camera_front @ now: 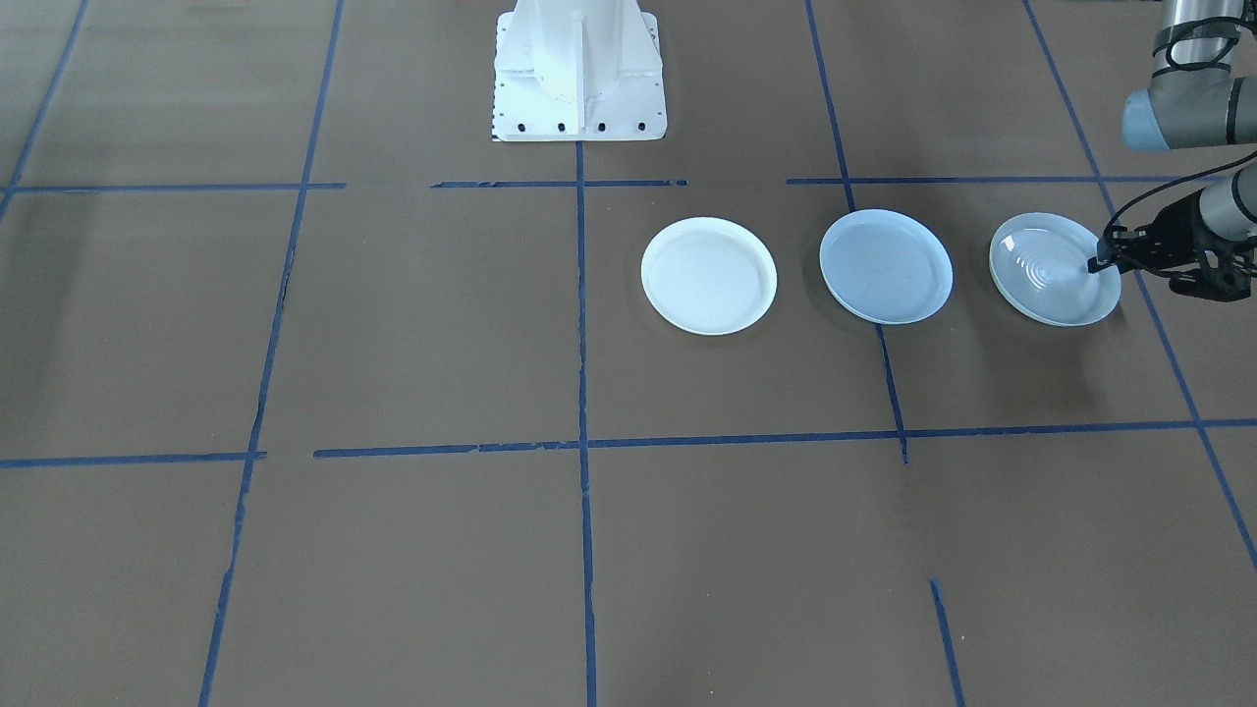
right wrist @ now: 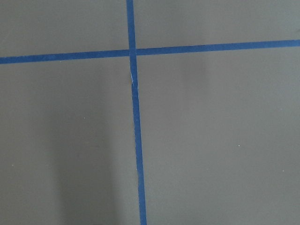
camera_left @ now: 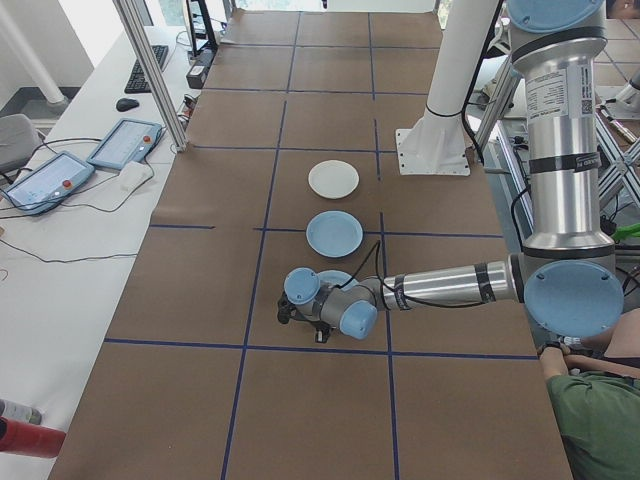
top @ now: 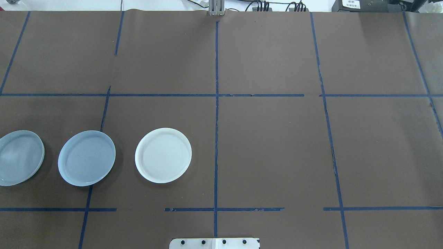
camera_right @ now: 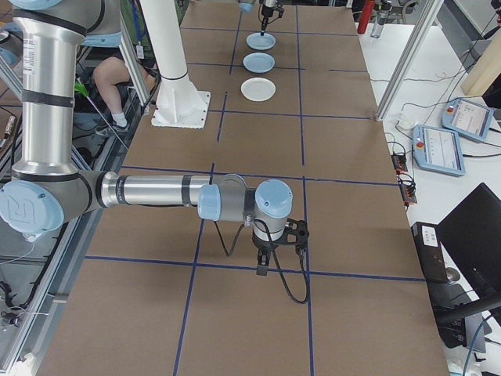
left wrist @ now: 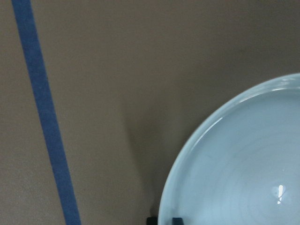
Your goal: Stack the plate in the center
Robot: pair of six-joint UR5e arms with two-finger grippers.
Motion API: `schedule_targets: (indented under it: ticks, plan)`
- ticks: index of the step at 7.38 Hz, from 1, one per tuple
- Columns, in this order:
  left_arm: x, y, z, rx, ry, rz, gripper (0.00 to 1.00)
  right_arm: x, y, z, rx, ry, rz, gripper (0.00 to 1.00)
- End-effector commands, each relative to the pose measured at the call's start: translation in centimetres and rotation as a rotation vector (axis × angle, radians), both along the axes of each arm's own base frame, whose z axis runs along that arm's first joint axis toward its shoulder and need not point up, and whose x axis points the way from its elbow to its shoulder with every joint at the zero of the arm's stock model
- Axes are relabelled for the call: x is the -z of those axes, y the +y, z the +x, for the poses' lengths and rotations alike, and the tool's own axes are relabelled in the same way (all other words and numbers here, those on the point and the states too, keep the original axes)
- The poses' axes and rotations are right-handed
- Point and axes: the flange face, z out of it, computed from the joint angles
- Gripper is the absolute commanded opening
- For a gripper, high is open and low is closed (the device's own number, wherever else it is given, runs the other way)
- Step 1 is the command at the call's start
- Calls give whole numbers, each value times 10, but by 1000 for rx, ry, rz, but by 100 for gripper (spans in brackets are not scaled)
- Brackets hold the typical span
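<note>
We see three plates in a row on the robot's left half: white plate (top: 163, 155), grey-blue center plate (top: 86, 158), ringed plate (camera_front: 1053, 268). The left gripper (camera_front: 1105, 257) clamps the ringed plate's rim. We cannot tell the right gripper's (camera_right: 266, 262) state. No writing is legible.

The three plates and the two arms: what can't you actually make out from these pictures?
- Left tool: at the ringed plate's rim in the front view; whether it grips is too small to tell, and the wrist view shows only two tips at the bottom edge.
- Ringed plate: cut off by the overhead view's left edge.
- Right tool: seen only in the right side view, too small to judge.
- Grey-blue plate and white plate: fully visible.
</note>
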Motion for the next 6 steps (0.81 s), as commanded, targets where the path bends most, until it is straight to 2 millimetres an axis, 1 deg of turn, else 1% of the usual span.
schedule_targets:
  ticks: [1,2,3,4,5,6]
  plan:
    - [6,1,-4,8,8,4,0,0,0,0,0,0,0,100]
    - [17,8,-9,10,16,18,0,0,0,0,0,0,0,100]
    - [34,13,-23,24,89,-1,0,0,0,0,0,0,0,100]
    - [56,10,-31,30,167,1,0,0,0,0,0,0,0,100]
    - [75,5,-33,47,177,-1,0,0,0,0,0,0,0,100]
    - [97,-3,-28,85,174,-41,0,0,0,0,0,0,0,100]
